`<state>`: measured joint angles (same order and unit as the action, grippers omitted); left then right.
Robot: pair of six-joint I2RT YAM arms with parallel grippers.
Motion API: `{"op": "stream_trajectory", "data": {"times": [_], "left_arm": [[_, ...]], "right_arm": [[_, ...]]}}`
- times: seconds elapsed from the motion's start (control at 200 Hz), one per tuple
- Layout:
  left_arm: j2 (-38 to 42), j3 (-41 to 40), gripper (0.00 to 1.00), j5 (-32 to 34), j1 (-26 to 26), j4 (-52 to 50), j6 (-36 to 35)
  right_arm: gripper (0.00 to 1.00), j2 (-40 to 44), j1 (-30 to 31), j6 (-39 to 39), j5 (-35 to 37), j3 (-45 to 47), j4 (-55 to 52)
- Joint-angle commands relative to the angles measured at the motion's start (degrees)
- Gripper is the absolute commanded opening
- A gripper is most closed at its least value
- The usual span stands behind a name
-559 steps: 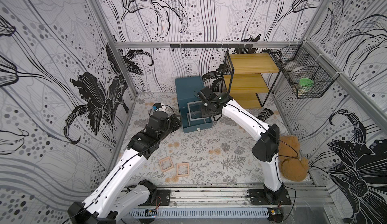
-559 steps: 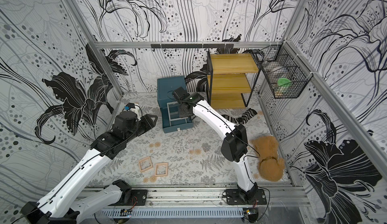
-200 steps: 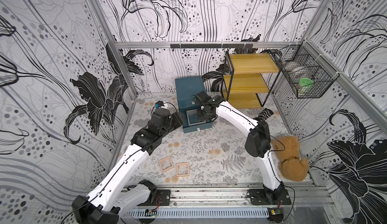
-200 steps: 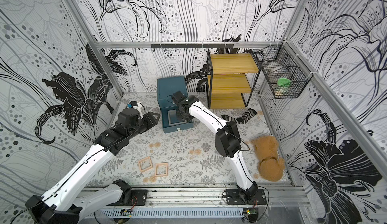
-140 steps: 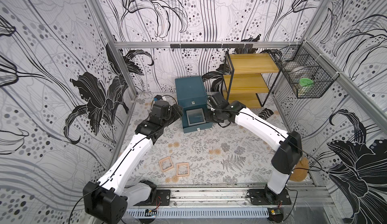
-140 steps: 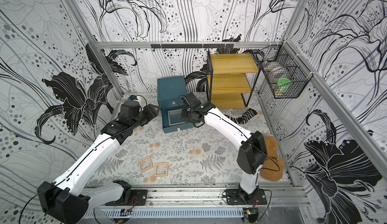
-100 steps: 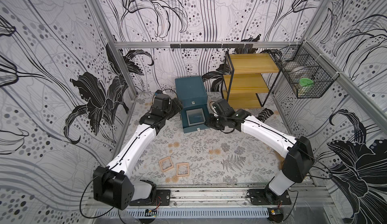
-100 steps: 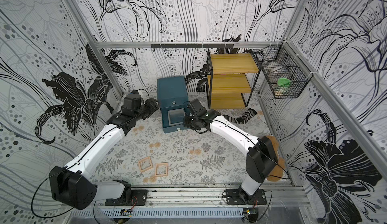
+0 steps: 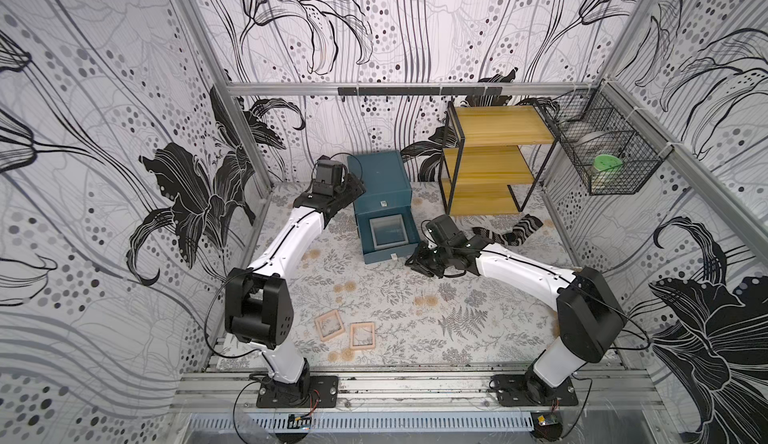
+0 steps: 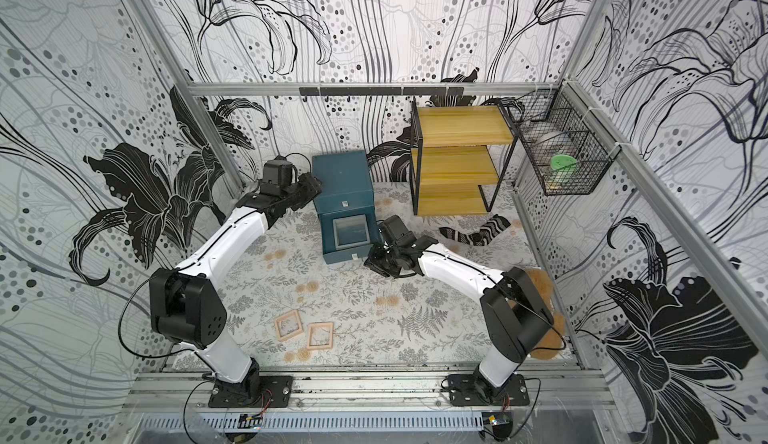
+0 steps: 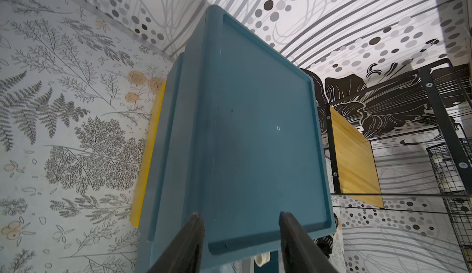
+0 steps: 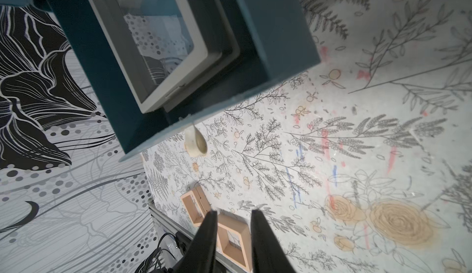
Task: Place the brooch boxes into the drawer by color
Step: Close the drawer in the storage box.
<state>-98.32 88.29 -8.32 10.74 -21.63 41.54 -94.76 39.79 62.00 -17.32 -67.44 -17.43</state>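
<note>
The drawer [image 9: 380,174] is a teal chest at the back, and its bottom drawer [image 10: 332,250] is pulled out. A grey brooch box [image 9: 388,232] lies flat inside, also seen in the right wrist view [image 12: 153,41] with a second grey edge under it. Two pinkish-tan brooch boxes [image 9: 329,325] [image 9: 362,335] lie side by side near the front edge. My left gripper [image 11: 241,220] hangs open over the chest's top at its left side [image 9: 353,184]. My right gripper [image 12: 233,215] stands narrowly open and empty, low beside the open drawer's front right corner [image 9: 419,261].
A yellow-wood shelf [image 9: 494,159] stands right of the chest, with a striped sock [image 9: 507,232] on the floor before it. A wire basket [image 9: 606,159] hangs on the right wall. A brown plush toy [image 10: 540,292] lies behind my right arm. A yellow strip [image 11: 148,156] shows along the chest's side.
My right gripper has let go of the grey box in the drawer and drawn back to its front right. The left arm has swung back to the chest's top left.
</note>
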Motion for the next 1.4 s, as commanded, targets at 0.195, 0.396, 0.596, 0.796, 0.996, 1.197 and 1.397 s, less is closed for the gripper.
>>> {"op": "stream_trajectory", "data": {"times": [0.195, 0.396, 0.596, 0.796, 0.996, 1.197, 1.397], "left_arm": [[-2.84, 4.46, 0.5, 4.65, -0.47, -6.42, -3.63], [-3.65, 6.37, 0.56, 6.13, -0.51, -9.05, -4.02], [-5.47, 5.8, 0.49, 5.07, -0.53, -8.52, -4.49], [-6.18, 4.31, 0.44, 4.93, -0.55, -7.61, -4.52], [-5.54, 2.95, 0.41, 5.15, -0.57, -6.94, -4.45], [-5.26, 2.25, 0.4, 4.81, -0.54, -6.76, -4.45], [-4.44, 1.32, 0.39, 4.65, -0.58, -6.72, -4.59]], "right_arm": [[0.27, -3.55, -1.38, 2.69, -0.7, 0.09, 4.99], [0.26, -5.76, -1.38, 2.73, -0.74, -1.47, 4.76], [0.25, -6.78, -1.65, 3.57, -0.06, -1.97, 7.07], [0.24, -8.11, -1.91, 3.68, 0.45, -3.92, 7.64], [0.23, -9.17, -2.69, 3.93, 1.06, -4.69, 9.06], [0.22, -11.26, -3.14, 3.56, 1.15, -7.88, 8.86], [0.22, -13.67, -3.31, 3.3, 1.57, -11.31, 8.68]]}}
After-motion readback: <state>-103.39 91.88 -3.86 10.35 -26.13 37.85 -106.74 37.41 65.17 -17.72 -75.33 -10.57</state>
